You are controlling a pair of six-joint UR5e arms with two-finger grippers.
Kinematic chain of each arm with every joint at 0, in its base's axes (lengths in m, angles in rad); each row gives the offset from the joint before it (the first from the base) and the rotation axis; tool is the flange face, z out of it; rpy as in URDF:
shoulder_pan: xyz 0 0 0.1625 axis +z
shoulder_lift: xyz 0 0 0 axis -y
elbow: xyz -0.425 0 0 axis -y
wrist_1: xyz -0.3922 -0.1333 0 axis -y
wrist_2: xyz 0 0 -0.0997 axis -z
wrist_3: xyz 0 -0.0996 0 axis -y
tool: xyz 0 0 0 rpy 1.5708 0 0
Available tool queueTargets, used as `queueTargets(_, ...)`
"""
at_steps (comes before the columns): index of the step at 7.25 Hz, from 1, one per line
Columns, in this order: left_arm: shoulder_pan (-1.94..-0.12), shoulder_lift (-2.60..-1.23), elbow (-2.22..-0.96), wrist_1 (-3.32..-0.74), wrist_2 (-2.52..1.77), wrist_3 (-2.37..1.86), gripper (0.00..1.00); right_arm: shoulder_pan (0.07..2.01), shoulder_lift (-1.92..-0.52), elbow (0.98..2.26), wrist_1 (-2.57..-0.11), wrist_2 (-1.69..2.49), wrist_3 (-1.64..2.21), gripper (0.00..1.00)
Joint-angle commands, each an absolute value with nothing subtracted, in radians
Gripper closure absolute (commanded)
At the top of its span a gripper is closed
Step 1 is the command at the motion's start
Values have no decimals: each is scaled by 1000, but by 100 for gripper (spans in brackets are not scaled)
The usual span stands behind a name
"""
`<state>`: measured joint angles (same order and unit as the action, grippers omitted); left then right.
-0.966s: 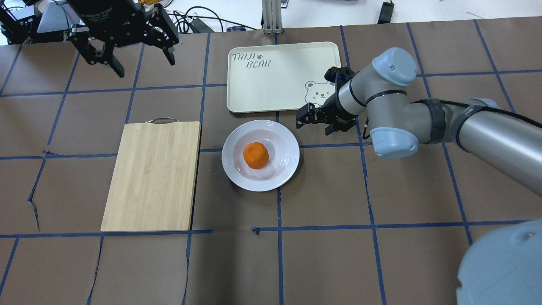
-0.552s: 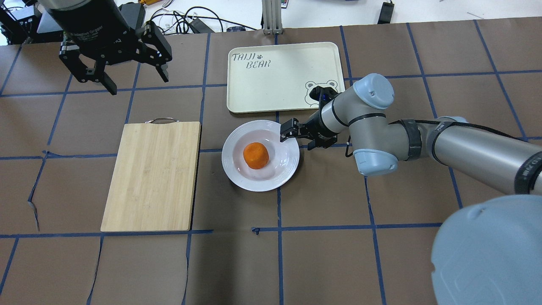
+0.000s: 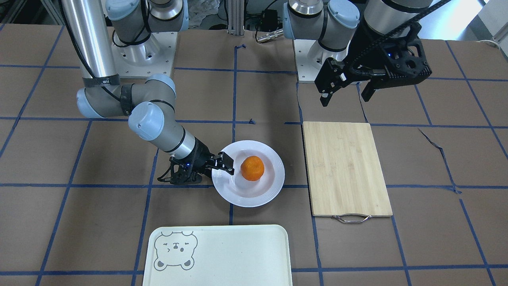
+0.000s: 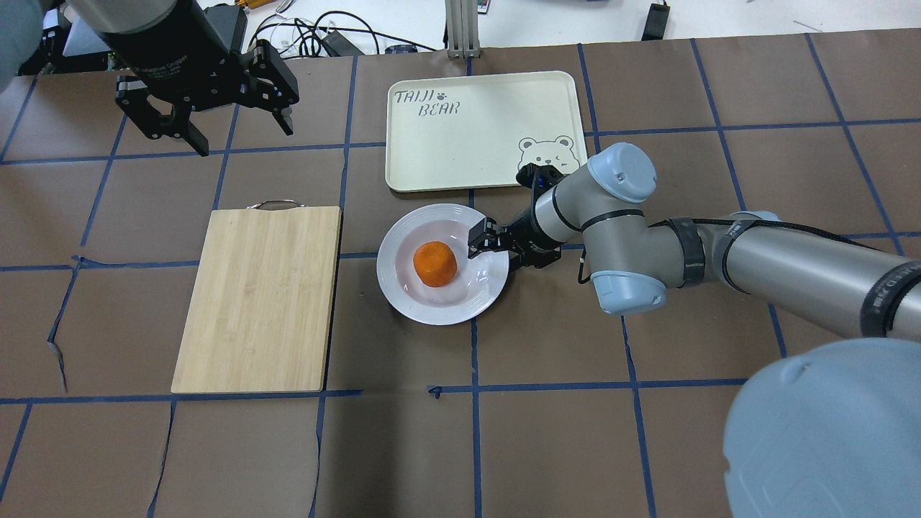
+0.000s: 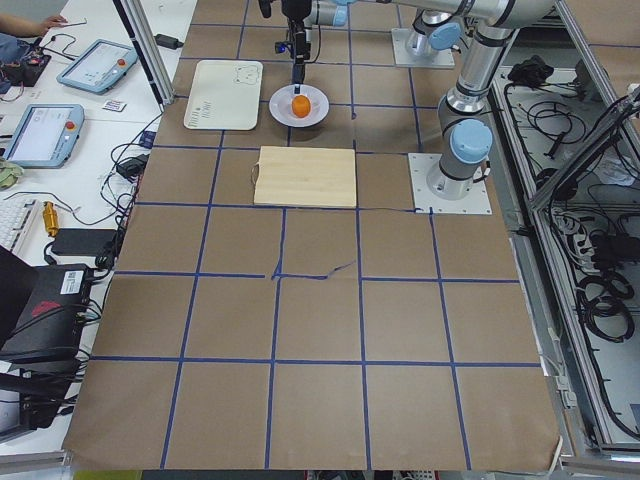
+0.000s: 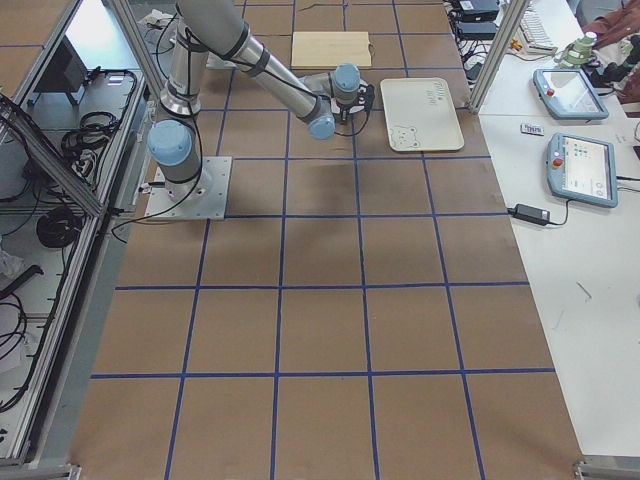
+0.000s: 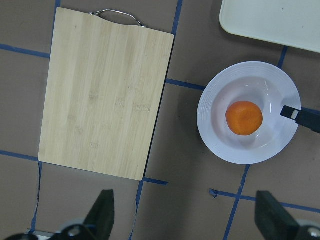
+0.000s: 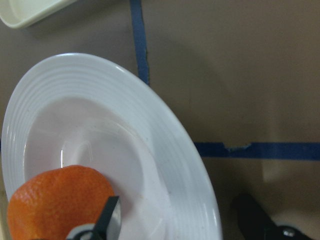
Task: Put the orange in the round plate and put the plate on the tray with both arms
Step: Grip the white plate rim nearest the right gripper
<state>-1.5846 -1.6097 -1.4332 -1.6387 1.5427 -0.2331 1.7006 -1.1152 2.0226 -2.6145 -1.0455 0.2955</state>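
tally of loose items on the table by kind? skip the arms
orange: 1
plate: 1
tray: 1
board: 1
Total: 4

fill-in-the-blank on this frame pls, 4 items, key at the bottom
1. The orange lies in a round plate whose colour is ____.
2. The gripper straddling that plate's rim is the robot's ____ one.
3. The left gripper holds nothing; its jaws are ____.
4. The animal printed on the tray is a ____.

Missing words: white; right; open; bear
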Motion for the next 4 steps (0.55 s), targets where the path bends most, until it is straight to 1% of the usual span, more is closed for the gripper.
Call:
queueTargets(1,-1583,-1598,-1480,-1554,1543,-235,0,1707,-1120,2039,-2617,-1048,328,19)
queueTargets(2,-1583,-1598,-1480,-1554,1543,-233,0,1709,-1120,2036,-2620,-1048,351,39)
queueTargets(3,-1579,-1598,-1480,-1554,1542,-233,0,1713,-1121,2036,-2620,-1049,351,74)
queueTargets(4,-1574,-1598,-1480,-1554,1540,-233,0,1723,-1121,2036,-2632,-1052,356,99)
